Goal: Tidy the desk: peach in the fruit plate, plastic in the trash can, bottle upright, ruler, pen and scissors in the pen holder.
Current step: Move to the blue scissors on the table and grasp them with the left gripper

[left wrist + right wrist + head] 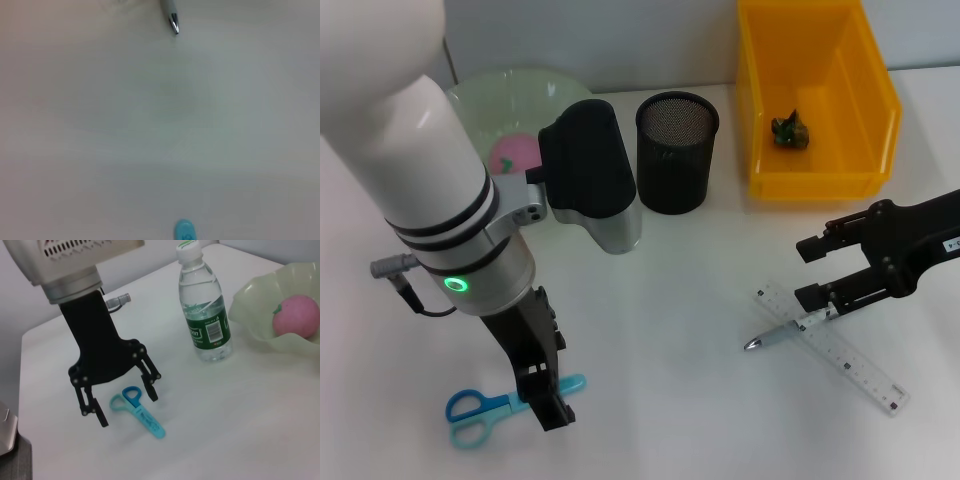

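Blue scissors [480,406] [142,414] lie flat near the table's front left. My left gripper [548,400] [128,411] stands open over them, one finger on each side, not closed on them. A silver pen [776,335] lies across a clear ruler [850,365] at the right. Just above these, my right gripper [808,270] is open and holds nothing. The pink peach [295,316] sits in the pale green fruit plate [250,300]. The water bottle [205,315] stands upright beside the plate. A crumpled green plastic piece [790,131] lies in the yellow bin [860,180].
The black mesh pen holder [677,152] stands at the back centre, between the fruit plate [480,95] and the yellow bin. The left wrist view shows only the pen tip [173,22] and the scissors' tip [183,230] on white tabletop.
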